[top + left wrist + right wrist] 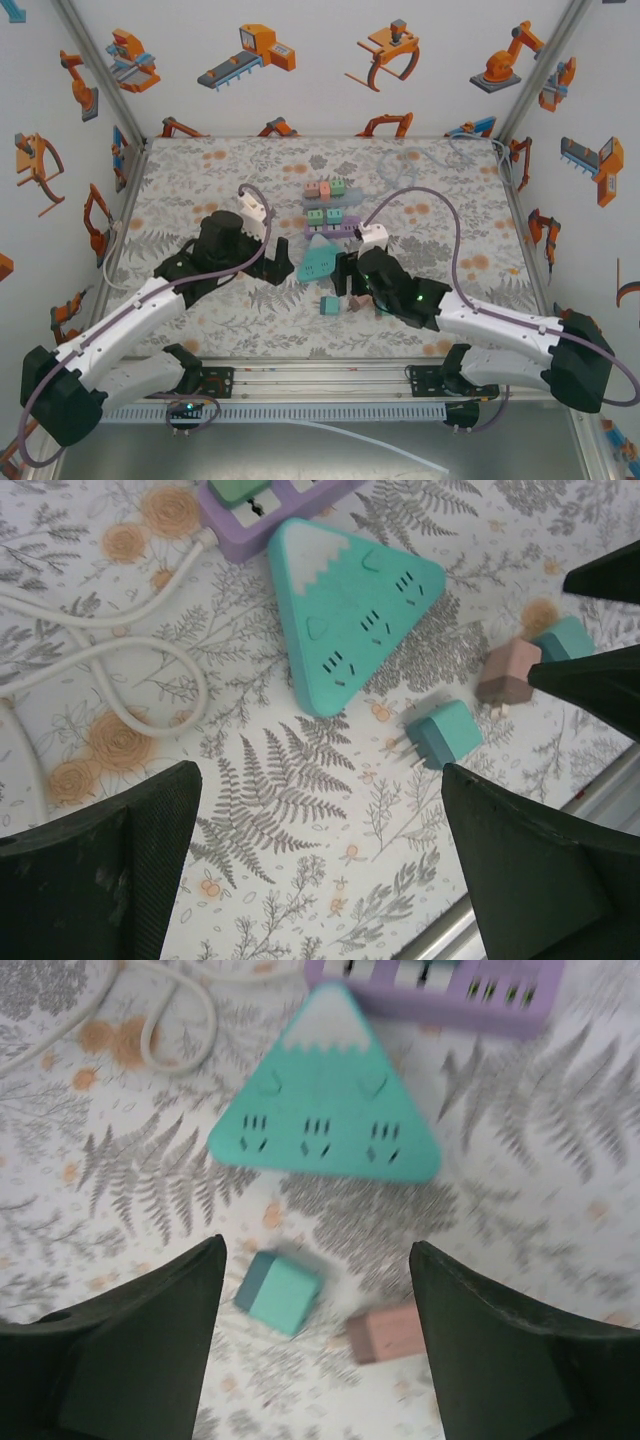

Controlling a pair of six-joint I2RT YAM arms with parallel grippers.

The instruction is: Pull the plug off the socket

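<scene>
Two loose plugs show from the top: a teal plug (329, 304) and a pink plug (352, 303), side by side on the desk (200, 170), just below the teal triangle socket (318, 260). The right claw (350, 288) hangs over them. The left claw (258, 248) sits just left of the socket. The purple strip (335, 227) behind the socket has coloured plugs seated in it.

Left wrist: the left claw (320, 870) is wide apart and empty. The socket face is bare, with every slot free. The teal plug lies on its side, prongs pointing left, not touching the socket. The pink plug and a second teal plug (565, 638) lie further right; can't tell if they touch. A white cord (150, 650) loops on the left.

Right wrist, blurred: the right claw (315, 1340) is spread and grasping nothing. The teal and pink plugs rest on the desk under the gap between its fingers, near the socket's slotted edge.

My read is that the pull on the triangle socket is done and you're at let-go and retreat. For the next move, lift the right claw straight up so you don't nudge the plugs. If the strip's plugs count too, re-align from above, pinch one by its sides, and pin the strip with the left claw.
</scene>
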